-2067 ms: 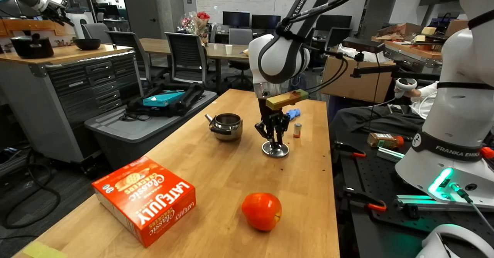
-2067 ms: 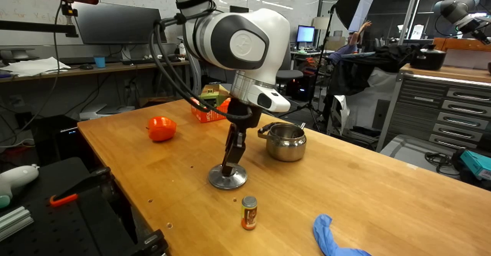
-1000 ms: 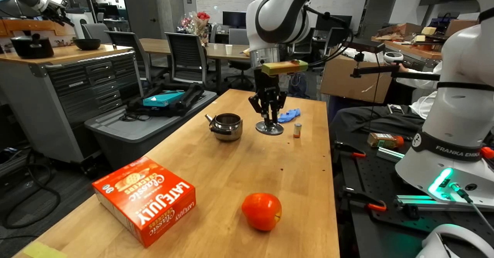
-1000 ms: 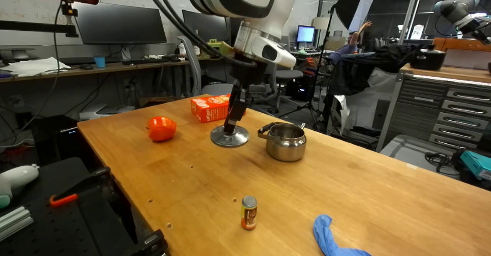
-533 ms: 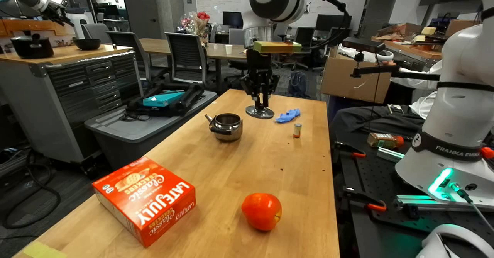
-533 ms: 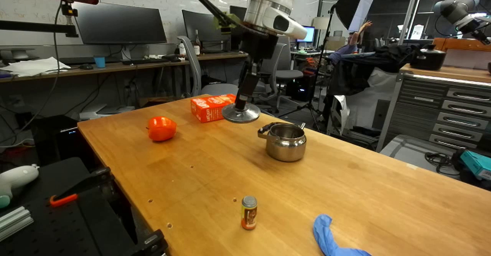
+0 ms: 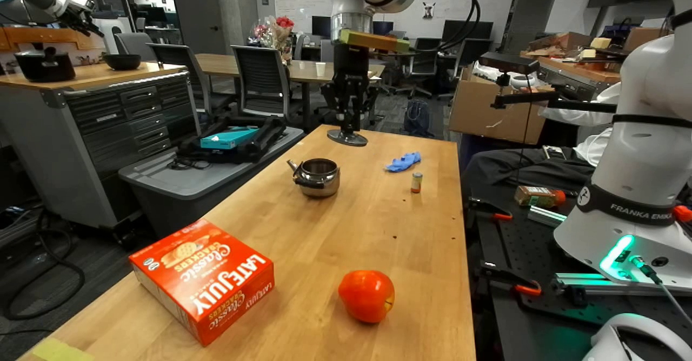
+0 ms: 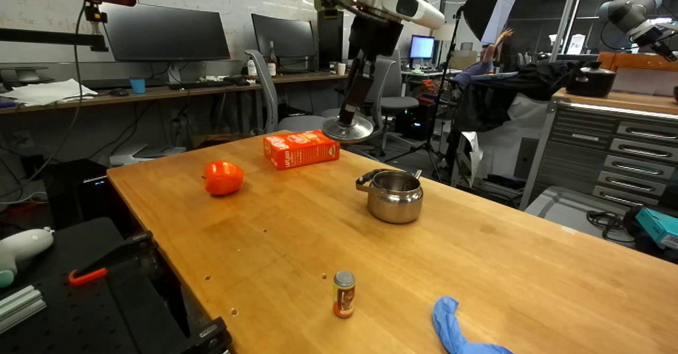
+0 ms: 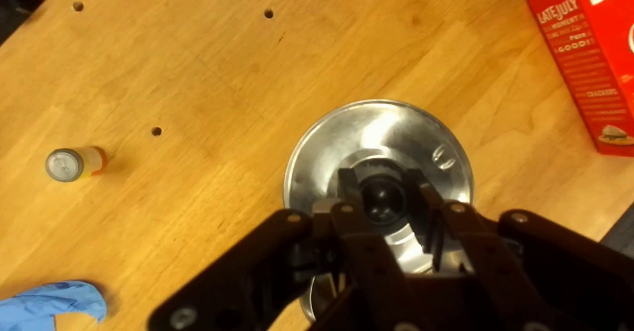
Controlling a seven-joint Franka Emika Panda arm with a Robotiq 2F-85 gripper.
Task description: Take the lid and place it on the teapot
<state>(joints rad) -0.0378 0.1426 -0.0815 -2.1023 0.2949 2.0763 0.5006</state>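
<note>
The lid (image 7: 346,138) is a round silvery disc with a dark knob. It hangs slightly tilted, well above the table, in both exterior views (image 8: 363,129). My gripper (image 7: 348,125) is shut on the lid's knob, one finger on each side of it in the wrist view (image 9: 381,192), where the lid (image 9: 324,145) fills the middle. The teapot (image 7: 318,182) is a shiny steel pot, open at the top, standing on the table in both exterior views (image 8: 395,205). In the wrist view only a bit of the teapot (image 9: 317,297) shows, below the lid; the gripper hides the rest.
A red cracker box (image 7: 203,274) and a red-orange ball-like fruit (image 7: 367,296) are on the wooden table (image 7: 324,242). A small can (image 8: 344,294) and a blue glove (image 8: 458,333) also lie there. The teapot stands near a long table edge.
The lid was at the table surface. My gripper has lifted it high and carried it toward the teapot's side of the table. The teapot has not moved.
</note>
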